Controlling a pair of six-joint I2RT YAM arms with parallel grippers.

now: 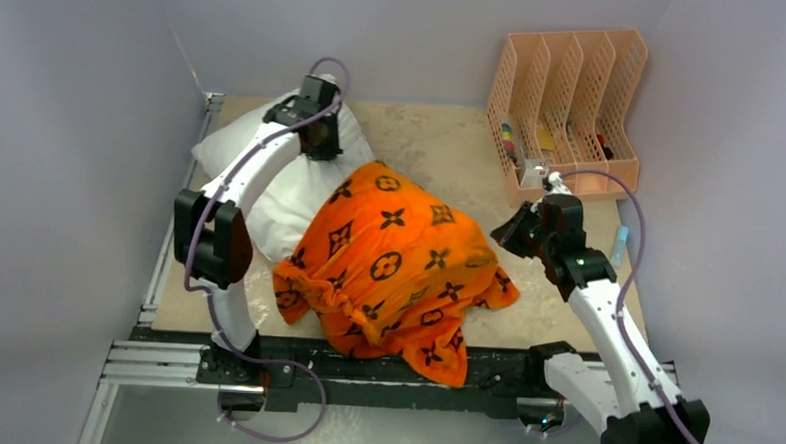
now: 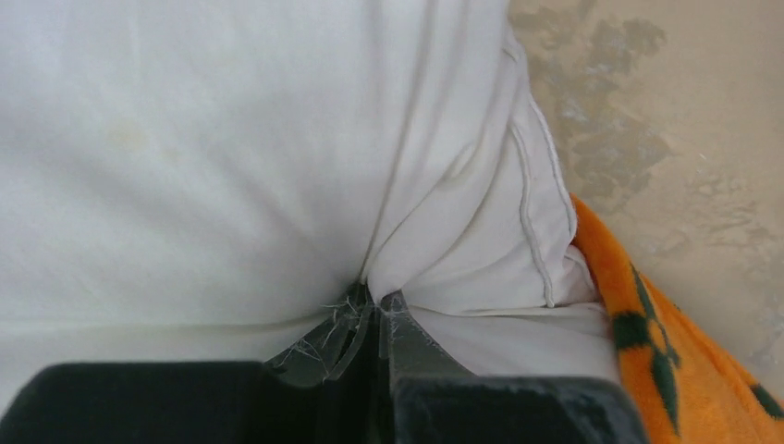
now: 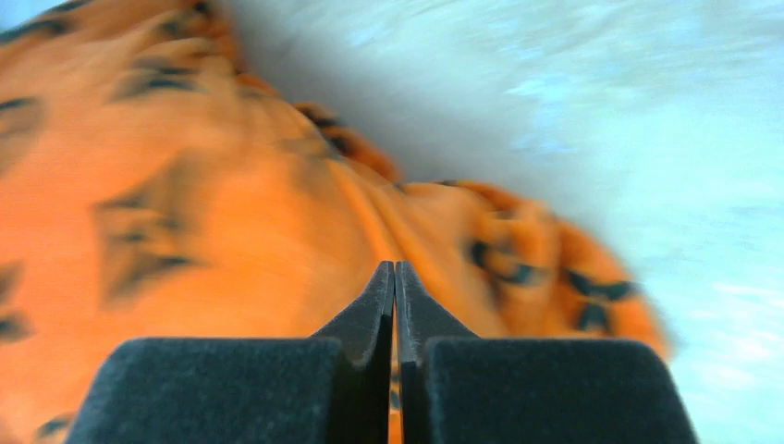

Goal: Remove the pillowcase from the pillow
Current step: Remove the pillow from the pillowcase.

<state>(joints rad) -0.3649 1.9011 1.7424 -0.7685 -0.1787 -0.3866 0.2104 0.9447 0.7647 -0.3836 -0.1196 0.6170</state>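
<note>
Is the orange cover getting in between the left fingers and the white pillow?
No. The left fingers pinch a fold of bare pillow directly; nothing visible lies between them. The pillowcase edge sits off to one side, clear of the pinch.

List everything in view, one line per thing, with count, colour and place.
pillowcase: one, orange with black motifs, middle of the table, covering the pillow's near end.
pillow: one, white, far left, its far end bare.
file organiser: one, peach, far right corner; the items inside are too small to name.
table: one, beige, under everything.
left gripper: one, black, shut on the pillow's bare fabric.
right gripper: one, black, shut at the pillowcase's right edge; whether it pinches fabric cannot be told.
</note>
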